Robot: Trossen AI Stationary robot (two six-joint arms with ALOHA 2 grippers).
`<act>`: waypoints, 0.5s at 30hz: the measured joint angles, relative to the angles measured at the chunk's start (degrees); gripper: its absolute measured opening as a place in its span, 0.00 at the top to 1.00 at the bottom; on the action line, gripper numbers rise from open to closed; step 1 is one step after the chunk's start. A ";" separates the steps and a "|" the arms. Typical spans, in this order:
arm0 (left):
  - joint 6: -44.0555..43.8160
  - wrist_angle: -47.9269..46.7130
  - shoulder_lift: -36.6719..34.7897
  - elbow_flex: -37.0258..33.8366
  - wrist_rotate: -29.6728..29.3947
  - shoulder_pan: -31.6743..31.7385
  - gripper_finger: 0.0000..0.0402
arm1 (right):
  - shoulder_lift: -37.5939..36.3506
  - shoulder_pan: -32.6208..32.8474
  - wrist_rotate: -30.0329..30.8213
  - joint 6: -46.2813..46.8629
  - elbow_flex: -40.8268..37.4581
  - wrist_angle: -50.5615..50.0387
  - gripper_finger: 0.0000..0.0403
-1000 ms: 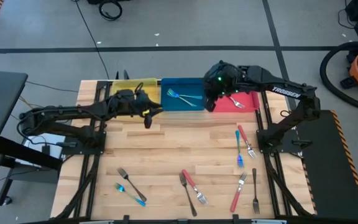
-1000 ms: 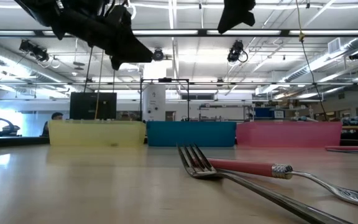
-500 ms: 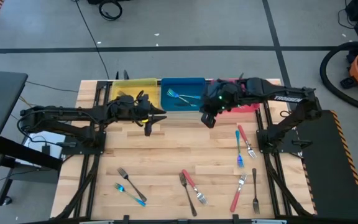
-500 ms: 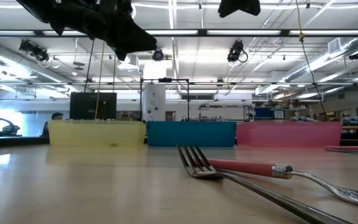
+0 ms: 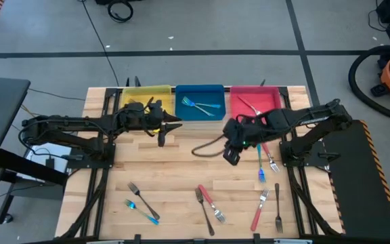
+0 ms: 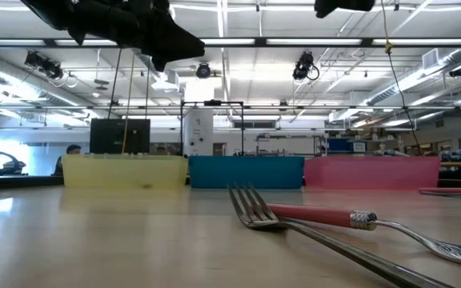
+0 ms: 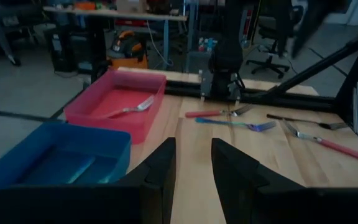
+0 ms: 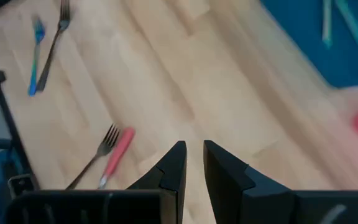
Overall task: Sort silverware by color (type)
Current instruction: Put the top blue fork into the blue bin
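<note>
Wooden tabletop (image 5: 181,169), pale planks, three bins along the far edge: yellow bin (image 5: 144,98), blue bin (image 5: 200,102), red bin (image 5: 256,103). Open workshop behind.

Right gripper (image 5: 230,156) hangs over mid-table, short of the loose forks. Its fingers stand a narrow gap apart with nothing between them, as the right wrist view shows. Just ahead of those fingertips in that view lies a red-handled fork (image 8: 114,155) beside a dark all-metal fork (image 8: 92,163); a blue-handled fork (image 8: 36,59) lies well beyond.

Left gripper (image 5: 162,131) waits in front of the yellow and blue bins, fingers parted, empty.

Already binned: two blue forks (image 5: 198,104) in the blue bin, one fork (image 5: 250,106) in the red bin. Remaining silverware is scattered on the near half of the table, in loose pairs.

Handling, my judgement:
- forks are light, stiff, thin, lying flat on wood
- metal tines and shafts likely slippery; coloured handles thicker, probably better purchase
- take hold across the handle near its middle, fingers straddling it
- where two forks cross, pinch away from the crossing so the neighbour is not lifted too
</note>
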 joint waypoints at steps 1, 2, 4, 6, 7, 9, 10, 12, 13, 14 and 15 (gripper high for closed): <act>0.03 0.61 0.00 0.00 0.00 0.00 0.74 | -0.02 0.86 -0.02 0.90 -0.67 0.25 0.84; 0.02 0.97 0.00 0.00 0.00 0.00 0.74 | -0.02 1.68 -0.04 1.97 -1.41 0.30 0.84; -0.06 1.33 0.00 0.00 0.00 0.00 0.74 | -0.02 3.29 -0.17 3.87 -3.21 0.33 0.84; -0.53 1.32 0.00 0.00 0.02 0.00 0.74 | -0.02 4.94 -0.18 5.23 -4.69 0.20 0.84; -0.63 1.28 0.00 0.00 0.02 0.00 0.74 | -0.02 5.79 -0.17 5.91 -5.31 0.35 0.84; -0.99 1.29 0.00 0.00 0.04 0.00 0.74 | -0.02 7.38 -0.13 7.53 -6.79 1.07 0.84; -1.62 1.27 0.00 0.00 0.04 -0.09 0.74 | -0.02 8.06 -0.03 8.29 -7.69 1.87 0.84; -2.55 1.18 0.00 0.00 0.04 -0.17 0.74 | 0.00 9.25 0.23 9.44 -9.13 3.06 0.84; -2.89 1.10 0.00 0.00 0.04 -0.17 0.74 | -0.01 9.71 0.52 9.63 -9.75 3.39 0.84; -3.38 0.95 0.00 0.00 0.04 -0.17 0.74 | -0.02 10.06 0.67 9.79 -10.46 3.81 0.84; -3.60 0.81 0.00 0.00 0.04 -0.17 0.74 | -0.02 10.24 0.58 10.01 -11.28 4.44 0.84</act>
